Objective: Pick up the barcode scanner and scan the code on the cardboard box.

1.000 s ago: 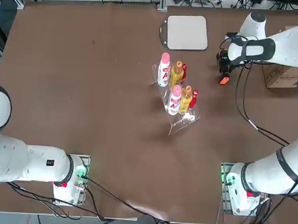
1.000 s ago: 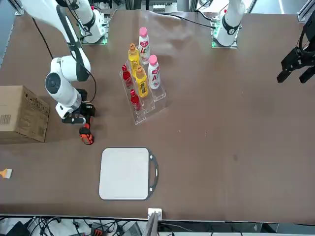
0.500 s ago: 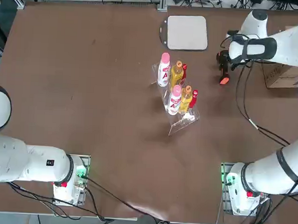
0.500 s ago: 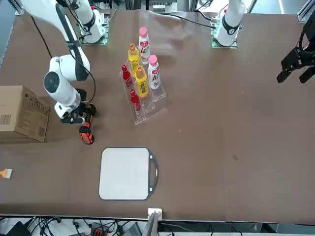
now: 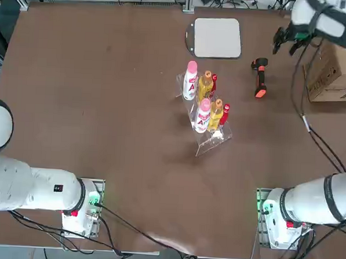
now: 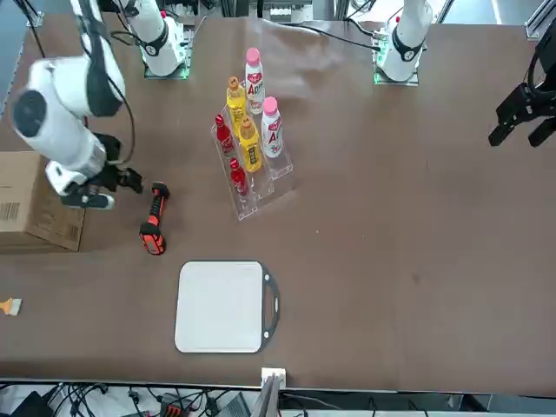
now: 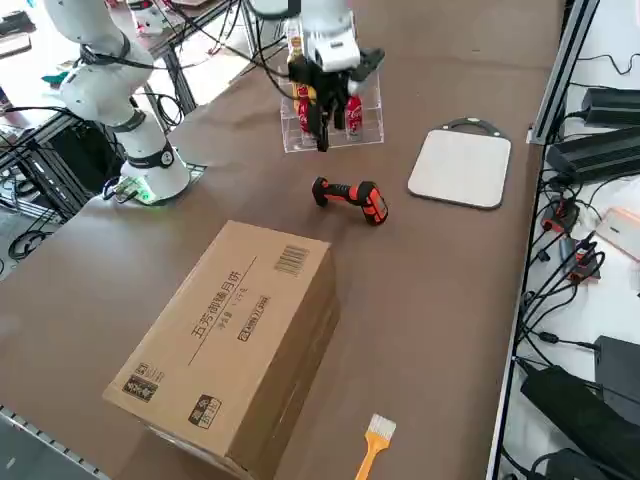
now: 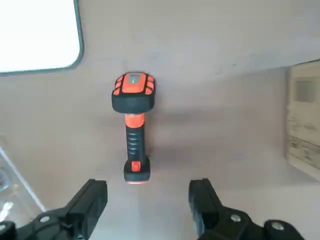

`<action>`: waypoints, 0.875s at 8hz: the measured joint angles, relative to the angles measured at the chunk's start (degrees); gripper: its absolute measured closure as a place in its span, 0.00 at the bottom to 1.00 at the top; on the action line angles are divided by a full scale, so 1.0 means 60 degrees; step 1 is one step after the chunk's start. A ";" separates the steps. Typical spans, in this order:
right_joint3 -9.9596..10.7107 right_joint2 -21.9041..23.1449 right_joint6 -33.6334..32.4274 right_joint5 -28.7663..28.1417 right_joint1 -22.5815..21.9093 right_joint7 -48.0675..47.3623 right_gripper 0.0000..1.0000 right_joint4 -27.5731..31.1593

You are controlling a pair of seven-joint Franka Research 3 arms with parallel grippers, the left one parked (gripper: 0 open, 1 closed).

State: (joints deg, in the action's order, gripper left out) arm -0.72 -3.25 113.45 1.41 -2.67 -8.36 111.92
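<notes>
The barcode scanner (image 5: 259, 78) (image 6: 155, 217) (image 7: 348, 196) lies flat on the brown table, black with an orange-red handle end, touched by nothing. My right gripper (image 5: 286, 44) (image 6: 109, 187) (image 7: 318, 125) hangs open and empty above the table, raised between the scanner and the cardboard box (image 5: 336, 68) (image 6: 30, 204) (image 7: 240, 340). In the right wrist view the scanner (image 8: 133, 125) lies well below, beyond my spread fingers (image 8: 92, 197), with the gripper (image 8: 147, 192) holding nothing. The box edge (image 8: 303, 125) shows at one side. The box carries dark print and a barcode on its faces.
A clear rack of red-capped and pink-capped bottles (image 5: 204, 105) (image 6: 248, 139) stands mid-table. A flat white board (image 5: 217, 37) (image 6: 221, 306) lies at the far edge near the scanner. A small orange-handled brush (image 7: 372, 445) lies past the box.
My right gripper opened off the scanner, left it lying on the table, then rose and drew away toward the box side.
</notes>
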 joint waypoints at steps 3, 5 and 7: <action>0.0031 0.0127 -0.2642 -0.0001 0.0525 0.0025 0.00 -0.2682; 0.0066 0.0092 -0.3435 -0.0636 0.0750 0.0026 0.00 -0.3588; 0.0074 -0.0016 -0.3692 -0.0832 0.0941 0.0060 0.00 -0.4004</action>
State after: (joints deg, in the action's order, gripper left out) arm -0.28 -3.35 91.29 -3.58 2.97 -8.00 87.90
